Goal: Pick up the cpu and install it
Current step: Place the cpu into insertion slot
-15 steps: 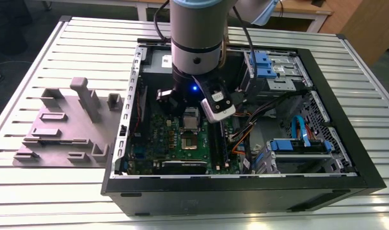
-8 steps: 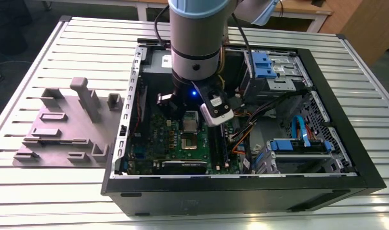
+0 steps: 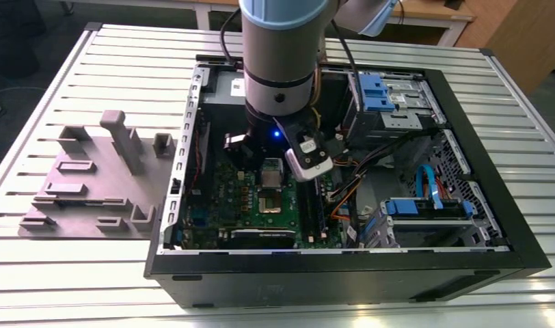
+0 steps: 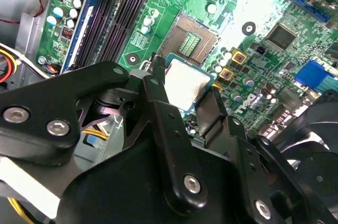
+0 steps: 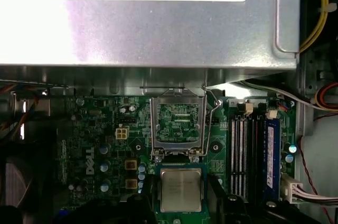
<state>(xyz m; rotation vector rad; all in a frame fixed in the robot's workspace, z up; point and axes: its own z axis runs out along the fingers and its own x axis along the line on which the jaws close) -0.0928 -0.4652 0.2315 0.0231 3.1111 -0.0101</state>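
Our gripper [image 4: 184,94] is clamped on the cpu [image 4: 186,78], its two black fingers [image 4: 157,97] pressing opposite edges. We hold the chip just above the green motherboard [image 4: 248,2], beside the open socket [image 4: 189,36]. If we lower it tilted or off-centre, we judge it could bend the socket's pins or slip from the grip.

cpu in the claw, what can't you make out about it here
- Underside of the cpu: it faces away in both wrist views.
- Its two gripped edges: covered by the fingers of the claw in the second wrist view.
- Its height over the motherboard: neither wrist view shows it side-on.
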